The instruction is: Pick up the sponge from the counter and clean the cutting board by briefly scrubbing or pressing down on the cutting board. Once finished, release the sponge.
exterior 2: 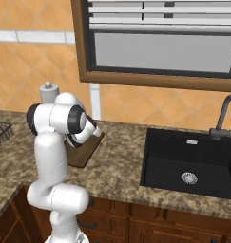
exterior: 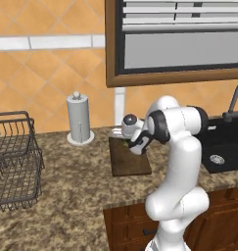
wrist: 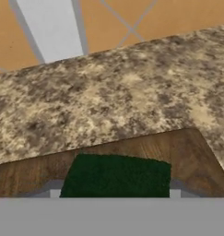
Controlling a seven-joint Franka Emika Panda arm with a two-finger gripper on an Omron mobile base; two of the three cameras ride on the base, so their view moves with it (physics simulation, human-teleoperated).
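on the cutting board (wrist: 187, 152) lies the sponge (wrist: 117, 176), between the hand's fingertips.

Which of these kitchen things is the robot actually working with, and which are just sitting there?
In use: the sponge, the cutting board under it, the counter beneath both.

Just there: the paper towel holder, the wire dish rack, the black sink, the tap, the window.

1. A black sink (exterior 2: 193, 163), with a dark faucet (exterior 2: 223, 118) at its back edge.
2. A paper towel roll (exterior: 79, 120), well left of the sink.
3. A wire basket (exterior: 12, 159), farther left again.
4. A window (exterior 2: 159, 42), above the sink.
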